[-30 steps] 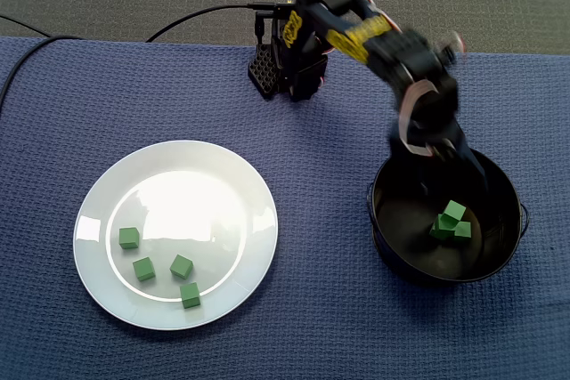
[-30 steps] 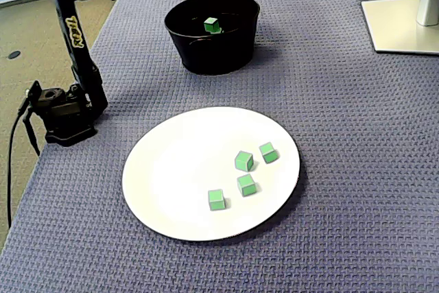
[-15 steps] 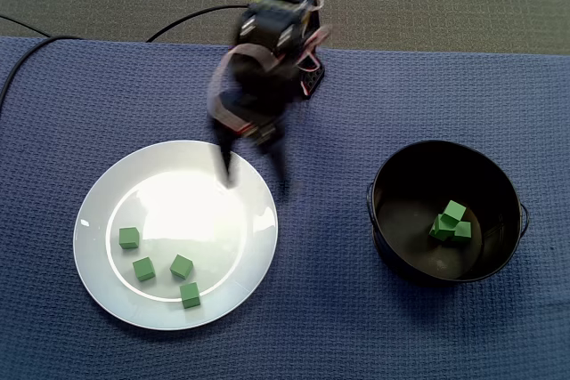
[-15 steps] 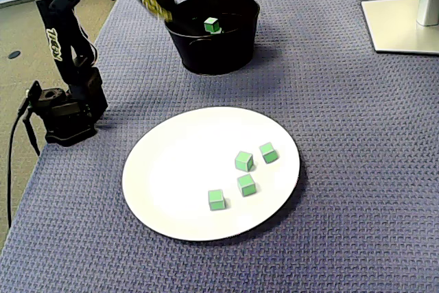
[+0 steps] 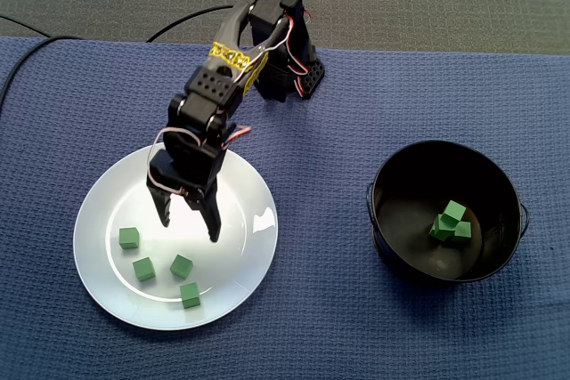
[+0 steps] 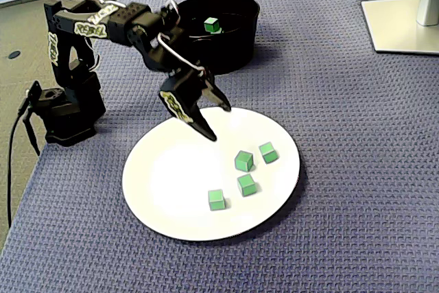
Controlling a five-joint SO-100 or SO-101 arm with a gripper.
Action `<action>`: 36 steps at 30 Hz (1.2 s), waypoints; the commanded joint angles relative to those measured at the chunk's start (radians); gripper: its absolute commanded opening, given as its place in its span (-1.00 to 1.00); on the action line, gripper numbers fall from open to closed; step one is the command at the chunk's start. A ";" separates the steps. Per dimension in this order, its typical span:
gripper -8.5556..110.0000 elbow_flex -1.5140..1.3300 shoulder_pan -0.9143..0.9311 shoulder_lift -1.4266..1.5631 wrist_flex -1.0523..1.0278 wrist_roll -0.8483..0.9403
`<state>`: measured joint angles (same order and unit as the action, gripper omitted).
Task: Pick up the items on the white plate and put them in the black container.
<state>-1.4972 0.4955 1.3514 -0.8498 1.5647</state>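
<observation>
Four small green cubes lie loose on the white plate. They are matte, sharp-edged and all of one shade, and none touches another. In a fixed view from above they sit in the plate's lower-left part. In the other fixed view they are grouped toward the right side of the plate.

My gripper hangs over the plate's middle, near the cubes but clear of them, with its tips pointing down. My jaws are spread wide with nothing between them. The lower tip does not touch the plate.

The black container, round and deep, stands well apart from the plate, to its right in the view from above. A small pile of the same green cubes rests on its floor. One of them shows over the rim in the other fixed view.

Everything stands on a blue waffle-weave cloth. My base is at the cloth's edge.
</observation>
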 commanded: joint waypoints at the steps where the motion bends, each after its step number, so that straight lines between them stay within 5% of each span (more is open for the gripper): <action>1: -0.34 -0.034 0.015 -0.012 0.094 0.021; 36: -0.42 -0.118 -0.003 -0.176 0.449 -0.064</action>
<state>-1.6122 0.4955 1.1628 -0.4280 1.5002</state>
